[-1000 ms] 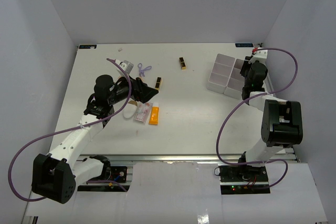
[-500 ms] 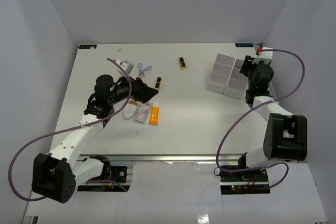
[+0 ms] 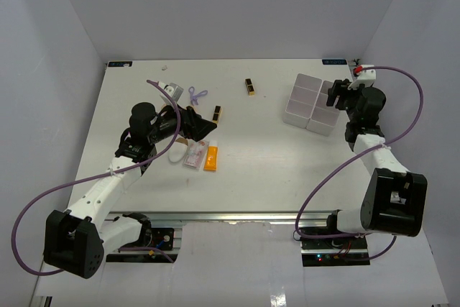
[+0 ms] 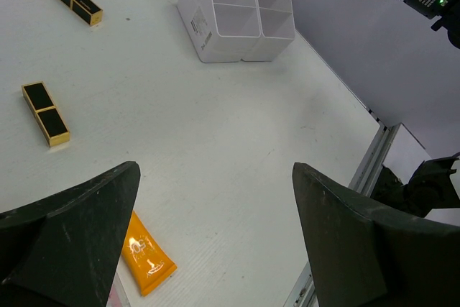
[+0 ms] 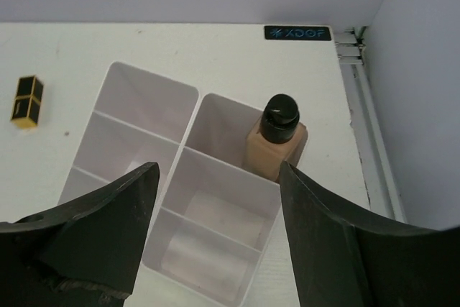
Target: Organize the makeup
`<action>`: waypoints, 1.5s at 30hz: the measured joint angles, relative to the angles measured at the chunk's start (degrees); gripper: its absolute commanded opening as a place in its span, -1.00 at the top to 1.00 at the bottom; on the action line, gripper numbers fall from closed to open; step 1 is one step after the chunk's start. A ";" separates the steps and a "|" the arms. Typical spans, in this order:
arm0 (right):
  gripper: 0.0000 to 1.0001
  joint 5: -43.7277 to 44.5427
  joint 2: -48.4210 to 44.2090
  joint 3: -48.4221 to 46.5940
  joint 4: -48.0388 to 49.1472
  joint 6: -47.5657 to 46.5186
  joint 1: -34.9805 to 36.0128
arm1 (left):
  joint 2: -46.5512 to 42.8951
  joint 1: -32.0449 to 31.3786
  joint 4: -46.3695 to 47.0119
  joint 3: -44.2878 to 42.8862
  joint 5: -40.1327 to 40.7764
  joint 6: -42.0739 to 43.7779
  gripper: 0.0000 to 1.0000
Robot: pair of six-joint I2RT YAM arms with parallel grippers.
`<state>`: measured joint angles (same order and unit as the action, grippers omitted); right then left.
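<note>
Little looks done: one beige dark-capped bottle (image 5: 275, 141) stands in a corner compartment of the white plastic compartment tray (image 5: 154, 78) beneath the right gripper (image 5: 215, 177), jaws spread and empty, while two black-gold lipstick tubes (image 3: 249, 85), an orange tube (image 3: 210, 157), a pink packet (image 3: 192, 156) and a purple looped tool (image 3: 197, 94) lie loose around the left gripper (image 4: 215, 177), jaws likewise apart, holding nothing.

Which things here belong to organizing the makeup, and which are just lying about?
Belongs to the job:
beige bottle, far lipstick tube, near lipstick tube, orange tube, pink packet, purple looped tool, white oval.

Just there:
white tray (a holder, not makeup), small white scrap at the far edge, dark label.
</note>
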<state>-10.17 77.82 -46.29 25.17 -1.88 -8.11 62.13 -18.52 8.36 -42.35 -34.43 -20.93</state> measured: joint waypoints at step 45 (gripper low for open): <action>0.85 11.18 16.78 -20.26 -20.66 0.88 -1.88 | 0.00 -0.09 -0.59 0.00 -0.09 0.09 -0.96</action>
<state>1.01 94.61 -66.55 4.51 -1.00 -9.99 62.13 -18.61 7.77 -42.35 -34.52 -20.84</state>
